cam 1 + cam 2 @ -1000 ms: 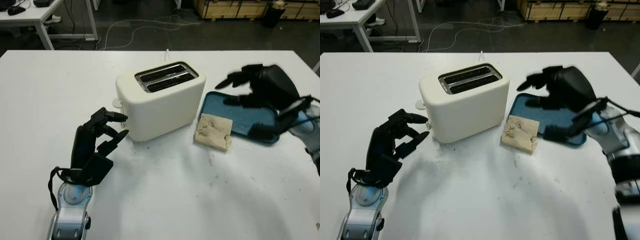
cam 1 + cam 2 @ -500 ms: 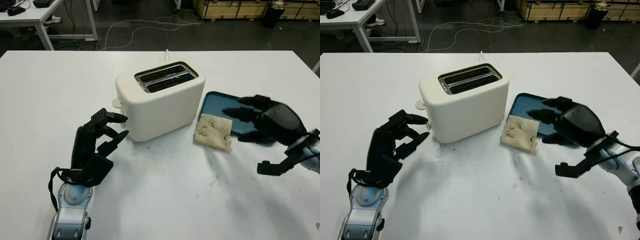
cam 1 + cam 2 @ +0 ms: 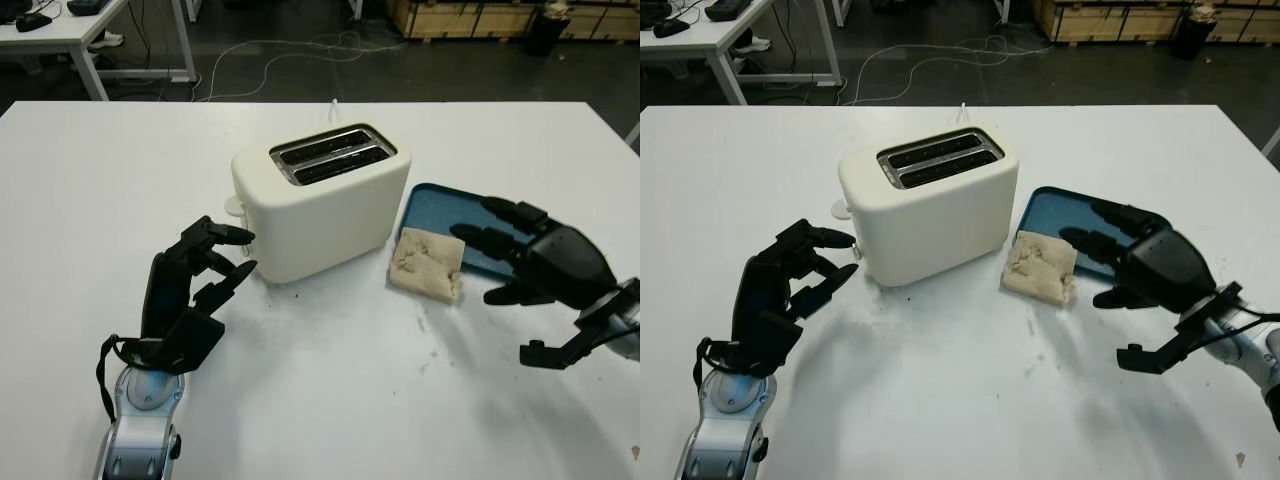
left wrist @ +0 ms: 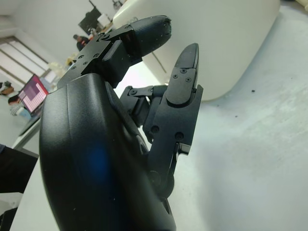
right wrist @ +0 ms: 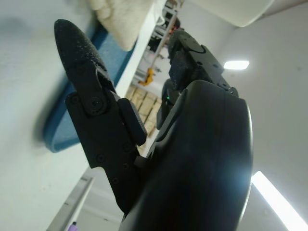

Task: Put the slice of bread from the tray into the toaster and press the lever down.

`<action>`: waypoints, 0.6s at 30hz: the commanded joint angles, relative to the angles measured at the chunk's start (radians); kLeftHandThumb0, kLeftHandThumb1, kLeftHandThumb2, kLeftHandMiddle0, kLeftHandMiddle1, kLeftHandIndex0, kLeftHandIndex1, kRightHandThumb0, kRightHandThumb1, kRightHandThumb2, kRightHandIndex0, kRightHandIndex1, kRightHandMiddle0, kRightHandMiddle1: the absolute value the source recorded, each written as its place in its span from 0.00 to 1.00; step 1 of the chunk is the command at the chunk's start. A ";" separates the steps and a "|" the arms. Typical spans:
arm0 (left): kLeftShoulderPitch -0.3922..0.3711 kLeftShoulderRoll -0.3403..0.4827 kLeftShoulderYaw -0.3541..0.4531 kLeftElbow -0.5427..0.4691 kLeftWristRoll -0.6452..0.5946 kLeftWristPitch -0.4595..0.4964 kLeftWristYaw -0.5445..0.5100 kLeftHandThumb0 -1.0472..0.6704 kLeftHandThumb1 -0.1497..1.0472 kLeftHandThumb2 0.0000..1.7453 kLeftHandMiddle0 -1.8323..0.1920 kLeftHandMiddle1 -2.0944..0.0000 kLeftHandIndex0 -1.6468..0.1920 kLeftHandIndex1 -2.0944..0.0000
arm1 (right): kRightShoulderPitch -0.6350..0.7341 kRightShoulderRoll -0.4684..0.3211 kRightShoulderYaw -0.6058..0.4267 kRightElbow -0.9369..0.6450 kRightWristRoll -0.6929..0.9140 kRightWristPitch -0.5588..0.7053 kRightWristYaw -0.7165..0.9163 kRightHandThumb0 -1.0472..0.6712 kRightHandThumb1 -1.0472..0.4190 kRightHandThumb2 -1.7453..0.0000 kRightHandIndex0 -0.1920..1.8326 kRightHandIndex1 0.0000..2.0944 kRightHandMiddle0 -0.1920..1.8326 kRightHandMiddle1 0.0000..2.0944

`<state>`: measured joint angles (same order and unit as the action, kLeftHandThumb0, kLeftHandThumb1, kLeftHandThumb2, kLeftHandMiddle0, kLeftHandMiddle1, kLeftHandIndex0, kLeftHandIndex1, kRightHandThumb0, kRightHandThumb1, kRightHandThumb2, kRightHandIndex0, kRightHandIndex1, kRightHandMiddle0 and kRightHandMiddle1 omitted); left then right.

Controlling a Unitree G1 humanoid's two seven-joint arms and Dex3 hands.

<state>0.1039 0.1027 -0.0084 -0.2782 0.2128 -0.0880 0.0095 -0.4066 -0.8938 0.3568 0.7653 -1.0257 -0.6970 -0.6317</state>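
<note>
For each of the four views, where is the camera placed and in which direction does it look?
Left eye, right eye: on the head, looking forward and down at the table with toaster, bread slice and blue tray; the left arm enters from below, the right arm from the right.
Left wrist: behind the left hand, facing the toaster.
Right wrist: behind the right hand, facing bread and tray.
All views share the toaster.
</note>
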 commanded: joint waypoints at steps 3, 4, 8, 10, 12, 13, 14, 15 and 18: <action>0.001 0.005 0.002 0.003 -0.009 -0.007 -0.002 0.48 0.89 0.08 0.60 0.29 0.60 0.50 | -0.101 0.028 0.078 0.121 -0.049 0.003 -0.094 0.19 0.20 1.00 0.18 0.04 0.29 0.01; 0.001 0.004 0.002 0.003 -0.012 -0.008 -0.002 0.48 0.89 0.09 0.60 0.29 0.60 0.50 | -0.118 0.031 0.094 0.141 -0.053 0.004 -0.102 0.20 0.20 1.00 0.19 0.04 0.30 0.02; 0.002 0.005 0.002 0.005 -0.008 -0.012 0.003 0.48 0.89 0.08 0.60 0.29 0.60 0.50 | -0.182 0.050 0.154 0.228 -0.074 0.006 -0.170 0.24 0.20 1.00 0.21 0.05 0.32 0.02; 0.003 0.006 0.002 0.003 -0.003 -0.008 0.004 0.48 0.89 0.08 0.60 0.29 0.60 0.50 | -0.207 0.057 0.177 0.259 -0.074 0.010 -0.183 0.26 0.19 0.99 0.21 0.05 0.32 0.01; 0.004 0.006 0.001 -0.002 -0.005 -0.003 0.002 0.48 0.89 0.08 0.60 0.29 0.60 0.50 | -0.231 0.062 0.197 0.284 -0.074 0.014 -0.193 0.27 0.19 0.99 0.22 0.05 0.33 0.01; 0.005 0.006 0.001 -0.003 -0.006 -0.002 0.000 0.48 0.89 0.08 0.60 0.29 0.60 0.51 | -0.243 0.065 0.205 0.295 -0.074 0.016 -0.196 0.27 0.19 1.00 0.22 0.05 0.33 0.01; 0.004 0.006 0.001 -0.003 -0.007 -0.003 -0.001 0.48 0.89 0.09 0.60 0.29 0.60 0.50 | -0.254 0.066 0.213 0.304 -0.073 0.017 -0.197 0.27 0.19 1.00 0.22 0.05 0.33 0.01; 0.003 0.007 0.002 0.001 -0.009 -0.007 -0.001 0.48 0.89 0.09 0.60 0.29 0.60 0.50 | -0.265 0.067 0.219 0.311 -0.071 0.019 -0.194 0.28 0.19 1.00 0.22 0.05 0.34 0.01; 0.003 0.008 0.002 0.001 -0.009 -0.011 -0.001 0.48 0.89 0.09 0.60 0.29 0.60 0.50 | -0.293 0.072 0.241 0.333 -0.073 0.026 -0.217 0.29 0.19 1.00 0.24 0.05 0.34 0.01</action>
<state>0.1056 0.1031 -0.0084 -0.2783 0.2070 -0.0884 0.0097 -0.6760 -0.8307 0.5868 1.0874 -1.0927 -0.6881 -0.8255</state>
